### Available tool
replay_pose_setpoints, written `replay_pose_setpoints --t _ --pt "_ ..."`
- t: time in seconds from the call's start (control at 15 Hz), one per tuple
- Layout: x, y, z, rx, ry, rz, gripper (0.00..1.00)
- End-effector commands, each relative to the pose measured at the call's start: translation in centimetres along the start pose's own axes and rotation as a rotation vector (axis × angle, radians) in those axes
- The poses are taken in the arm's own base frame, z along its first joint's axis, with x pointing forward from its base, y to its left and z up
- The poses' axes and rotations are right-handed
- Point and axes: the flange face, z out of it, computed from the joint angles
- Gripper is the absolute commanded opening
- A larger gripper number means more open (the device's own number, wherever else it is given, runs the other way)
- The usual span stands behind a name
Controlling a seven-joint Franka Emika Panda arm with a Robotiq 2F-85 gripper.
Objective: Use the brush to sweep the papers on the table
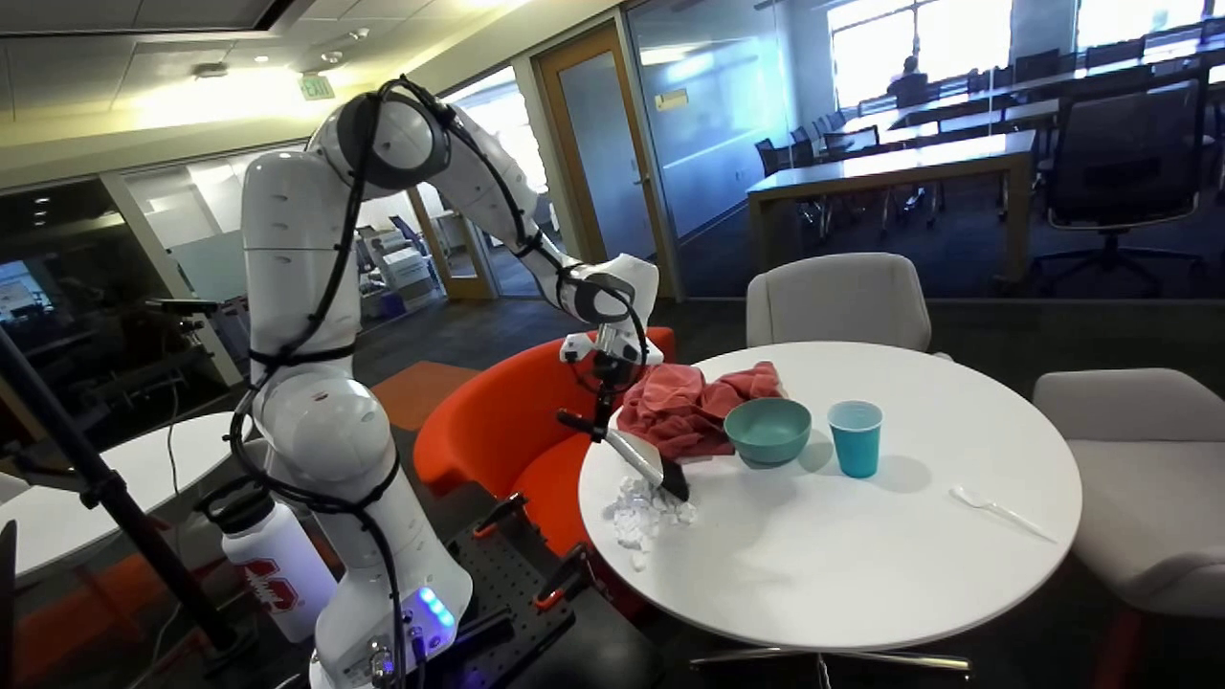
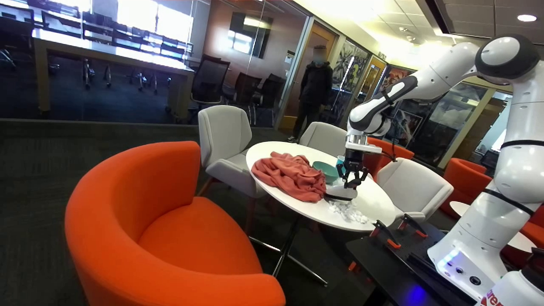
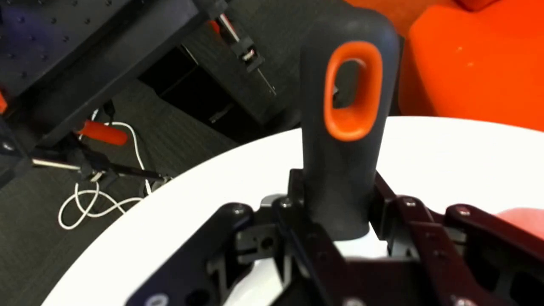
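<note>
The brush has a dark handle with an orange-lined hole, a white head and dark bristles. Its head shows in both exterior views (image 1: 634, 454) (image 2: 342, 192), and its handle fills the middle of the wrist view (image 3: 344, 170). My gripper (image 1: 601, 423) is shut on the handle; the wrist view shows a finger on each side (image 3: 338, 199). The brush is tilted, bristles low beside the crumpled white papers (image 1: 643, 517) (image 2: 348, 211). The papers lie in a loose pile near the edge of the round white table (image 1: 861, 584). The bristles are hidden in the wrist view.
A red towel (image 1: 670, 407) (image 2: 289, 174) lies bunched behind the brush. A green bowl (image 1: 768, 431), a blue cup (image 1: 857, 442) and a white plastic spoon (image 1: 1000, 512) are on the table. An orange chair (image 1: 536, 450) and white chairs (image 1: 837, 301) stand around it.
</note>
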Motion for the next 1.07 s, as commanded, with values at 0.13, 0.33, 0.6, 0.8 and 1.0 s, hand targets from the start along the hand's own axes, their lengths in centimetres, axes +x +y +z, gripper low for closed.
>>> replay_pose_setpoints --t 0.13,0.33,0.6,0.8,1.0 --pt "0.9 6.0 -3.5 0.147 0.237 0.121 0.13" --pt "2.5 9.1 -4.8 0.244 0.361 0.188 0.13" --pt "3.8 12.2 -6.1 0.365 0.531 0.259 0.13" --pt "3.5 12.7 -6.3 0.384 0.554 0.256 0.13" --pt "2.5 13.5 -6.8 0.394 0.572 0.264 0.13"
